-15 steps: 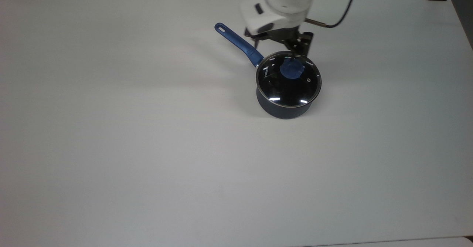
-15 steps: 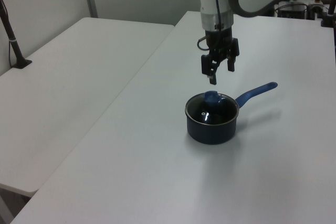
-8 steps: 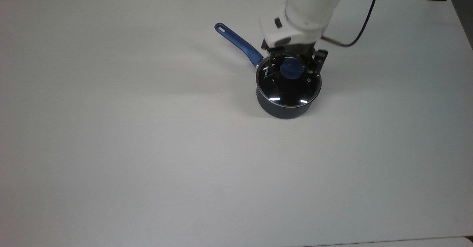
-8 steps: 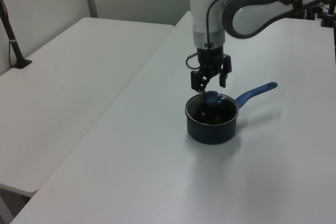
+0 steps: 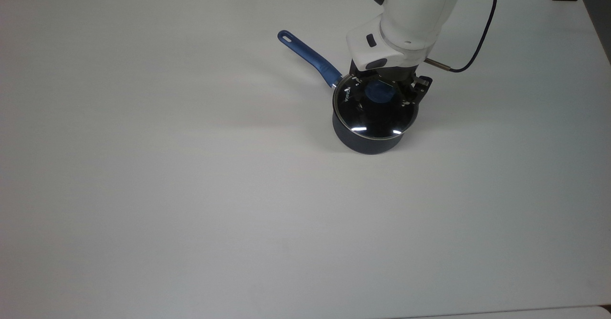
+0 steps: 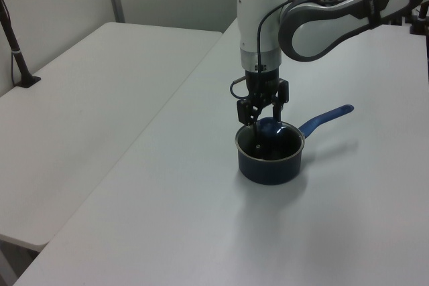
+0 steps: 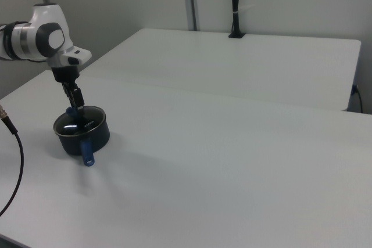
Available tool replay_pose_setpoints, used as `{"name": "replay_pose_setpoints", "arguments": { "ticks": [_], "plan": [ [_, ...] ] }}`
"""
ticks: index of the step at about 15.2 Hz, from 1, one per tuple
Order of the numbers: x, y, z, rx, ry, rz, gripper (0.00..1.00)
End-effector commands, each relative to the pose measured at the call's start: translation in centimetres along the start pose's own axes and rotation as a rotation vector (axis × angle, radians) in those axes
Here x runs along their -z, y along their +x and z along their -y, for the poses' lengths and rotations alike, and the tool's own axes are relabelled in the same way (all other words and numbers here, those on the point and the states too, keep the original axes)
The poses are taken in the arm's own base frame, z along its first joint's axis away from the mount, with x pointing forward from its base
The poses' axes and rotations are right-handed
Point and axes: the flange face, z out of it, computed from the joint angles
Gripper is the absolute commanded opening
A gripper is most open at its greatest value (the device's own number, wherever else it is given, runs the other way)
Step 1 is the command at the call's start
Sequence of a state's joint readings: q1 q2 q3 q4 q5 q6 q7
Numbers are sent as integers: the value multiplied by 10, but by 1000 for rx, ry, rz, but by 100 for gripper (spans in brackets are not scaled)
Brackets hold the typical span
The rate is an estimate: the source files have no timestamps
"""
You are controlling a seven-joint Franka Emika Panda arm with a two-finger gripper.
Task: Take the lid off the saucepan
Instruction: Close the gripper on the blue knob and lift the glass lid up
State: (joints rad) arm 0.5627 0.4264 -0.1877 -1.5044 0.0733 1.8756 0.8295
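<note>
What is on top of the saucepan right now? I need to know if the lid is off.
The glass lid sits on the saucepan, the open gripper straddling its blue knob. The pan's contents cannot be made out.

Top view: saucepan (image 5: pixel 370 142) on the white bench (image 5: pixel 191 190), its lid (image 5: pixel 374 116) seated, blue handle (image 5: pixel 309 58) pointing toward the top view's upper left, with the open claw (image 5: pixel 380 90) straddling the lid's blue knob (image 5: pixel 379 92).
</note>
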Motion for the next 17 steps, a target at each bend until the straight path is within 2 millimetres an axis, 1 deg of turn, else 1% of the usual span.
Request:
{"name": "replay_pose_setpoints", "arguments": {
  "ticks": [1,3,6,8,10,11,12,14,17],
  "plan": [
    [6,-2,2,-2,6,-8,66],
    [6,-2,1,17,4,-4,58],
    [16,-1,-3,54,13,-7,49],
    [24,-1,-11,57,5,5,47],
    [33,2,-22,64,-5,27,46],
    [47,4,-26,71,6,24,46],
    [55,6,-31,80,7,27,46],
    [67,15,-46,84,-5,29,46],
    [64,58,-89,68,-5,32,46]
  ]
}}
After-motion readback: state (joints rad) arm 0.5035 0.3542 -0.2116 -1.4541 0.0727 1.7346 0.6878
